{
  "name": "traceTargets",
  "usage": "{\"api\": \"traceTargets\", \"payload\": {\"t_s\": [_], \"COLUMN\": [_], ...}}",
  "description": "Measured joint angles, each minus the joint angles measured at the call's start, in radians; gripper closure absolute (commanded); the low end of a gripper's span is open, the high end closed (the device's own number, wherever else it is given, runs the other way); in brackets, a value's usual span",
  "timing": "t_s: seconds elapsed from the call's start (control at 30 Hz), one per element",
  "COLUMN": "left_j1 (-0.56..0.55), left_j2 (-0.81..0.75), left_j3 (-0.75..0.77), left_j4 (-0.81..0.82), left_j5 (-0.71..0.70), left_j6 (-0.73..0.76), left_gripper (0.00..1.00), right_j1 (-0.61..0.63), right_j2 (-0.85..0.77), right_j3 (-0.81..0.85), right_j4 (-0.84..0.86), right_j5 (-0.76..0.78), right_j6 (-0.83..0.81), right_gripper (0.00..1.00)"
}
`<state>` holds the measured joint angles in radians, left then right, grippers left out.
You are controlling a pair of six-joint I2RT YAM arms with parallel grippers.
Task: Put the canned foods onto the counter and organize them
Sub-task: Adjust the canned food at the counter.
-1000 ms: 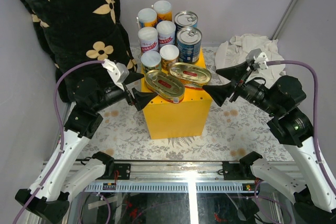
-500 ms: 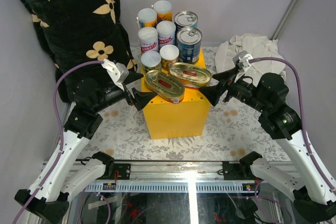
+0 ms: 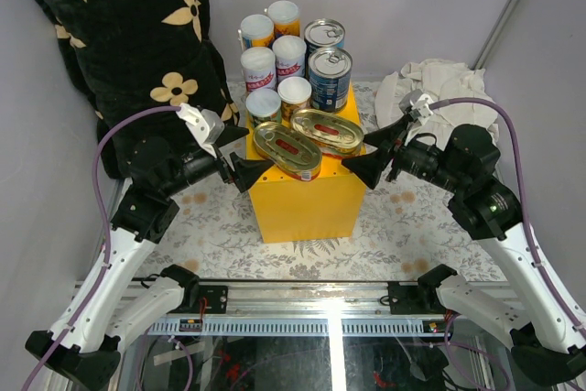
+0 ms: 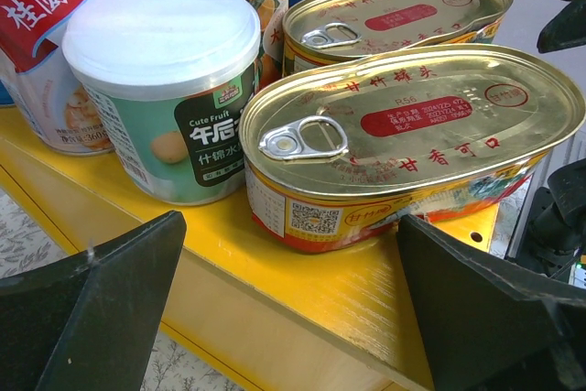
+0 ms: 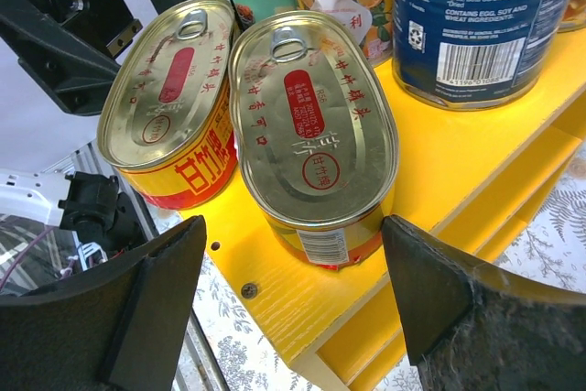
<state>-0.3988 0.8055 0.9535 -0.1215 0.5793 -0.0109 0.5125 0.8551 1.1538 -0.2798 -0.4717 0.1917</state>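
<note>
The yellow counter (image 3: 307, 208) stands mid-table with the canned foods on top. At the back are several slim white-lidded cans (image 3: 259, 66) and two blue-labelled cans (image 3: 330, 78). Two flat oval gold tins (image 3: 286, 148) (image 3: 328, 129) lie side by side at the front. My left gripper (image 3: 244, 155) is open at the counter's left front edge, and the nearer oval tin (image 4: 412, 125) lies just beyond its fingers. My right gripper (image 3: 373, 151) is open at the right edge, its jaws either side of the other oval tin (image 5: 311, 116), one finger touching it.
A black flower-patterned pillow (image 3: 119, 34) leans at the back left, close to my left arm. A crumpled white cloth (image 3: 430, 80) lies at the back right. A floral cover (image 3: 403, 226) spreads over the table, and a metal rail (image 3: 302, 295) runs along the near edge.
My right arm has swung left, bringing its gripper up to the counter's right edge by the oval tin, with the jaws slightly narrower. The left arm has not moved.
</note>
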Motion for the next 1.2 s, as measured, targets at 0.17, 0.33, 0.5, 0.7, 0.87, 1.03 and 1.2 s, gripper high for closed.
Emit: {"api": "traceTargets", "payload": {"t_s": [0.17,0.33,0.5,0.7,0.87,1.03,1.2], "left_j1": [0.0,0.0,0.0,-0.002,-0.006,-0.01,-0.013], "left_j2": [-0.001,-0.001,-0.001,-0.004,-0.004,-0.003,-0.004], "left_j3": [0.0,0.0,0.0,0.0,0.0,0.005,0.006], "left_j4": [-0.001,-0.001,-0.001,-0.004,-0.005,-0.01,-0.012], "left_j5": [-0.002,-0.006,-0.012,-0.019,-0.029,-0.046,-0.067], "left_j6": [0.0,0.0,-0.001,-0.002,-0.003,-0.011,-0.019], "left_gripper": [0.0,0.0,0.0,0.0,0.0,0.0,0.0], "right_j1": [0.0,0.0,0.001,0.002,0.005,0.023,0.117], "right_j2": [0.003,0.001,-0.031,-0.04,-0.034,-0.002,0.027], "right_j3": [0.002,0.008,0.023,0.137,0.167,0.165,0.152], "right_j4": [-0.001,-0.017,-0.054,-0.085,-0.079,-0.072,-0.064], "right_j5": [-0.026,-0.031,0.005,0.003,-0.053,-0.097,-0.073], "right_j6": [0.0,-0.002,-0.013,-0.037,-0.045,-0.041,-0.037], "right_gripper": [0.17,0.09,0.04,0.2,0.23,0.24,0.25]}}
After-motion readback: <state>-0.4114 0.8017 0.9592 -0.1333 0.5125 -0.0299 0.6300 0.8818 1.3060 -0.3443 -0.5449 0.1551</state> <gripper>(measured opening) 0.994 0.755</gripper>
